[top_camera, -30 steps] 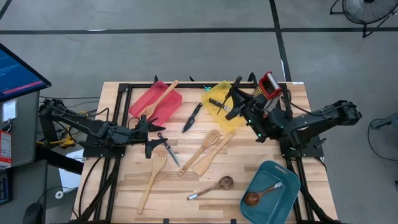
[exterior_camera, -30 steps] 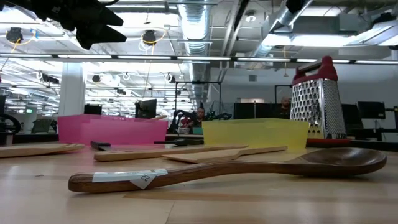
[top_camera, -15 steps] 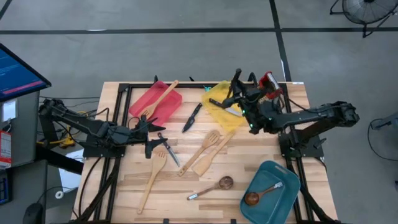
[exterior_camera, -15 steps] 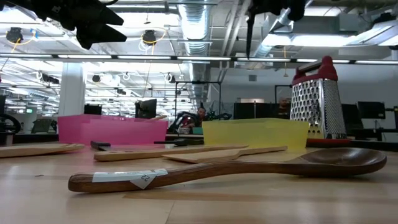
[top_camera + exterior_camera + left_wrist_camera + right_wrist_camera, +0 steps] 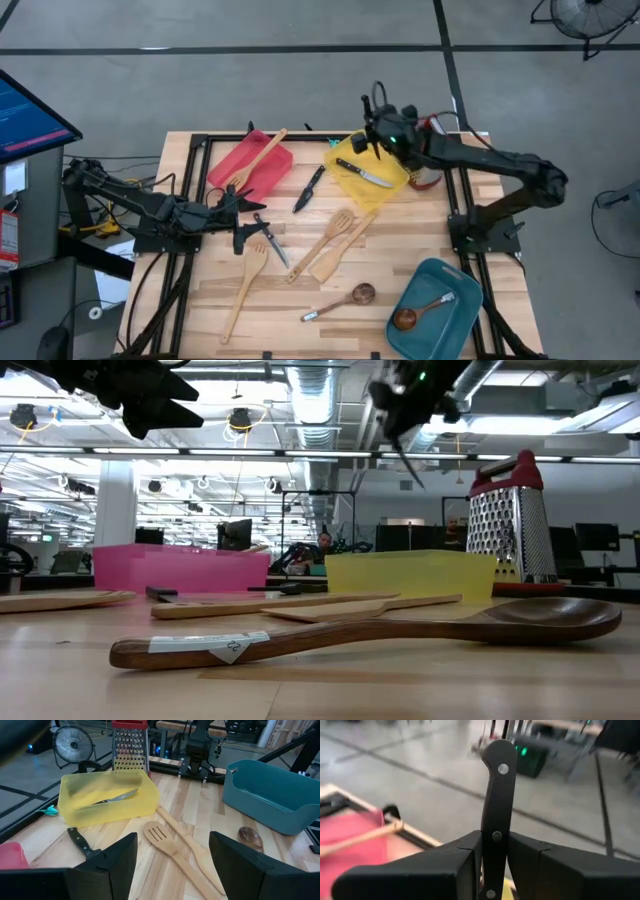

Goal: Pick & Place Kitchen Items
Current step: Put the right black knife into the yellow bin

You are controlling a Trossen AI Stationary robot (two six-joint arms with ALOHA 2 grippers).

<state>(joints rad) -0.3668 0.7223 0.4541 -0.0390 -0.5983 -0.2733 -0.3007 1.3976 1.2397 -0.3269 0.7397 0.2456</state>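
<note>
Right gripper above the flat yellow tray, jaws clenched on a black-handled riveted knife, another steel knife inside it, red tray holding a pale wooden fork, teal tray holding a dark-bowled spoon, left gripper released over the desk.

White label on the dark wooden spoon's handle.
</note>
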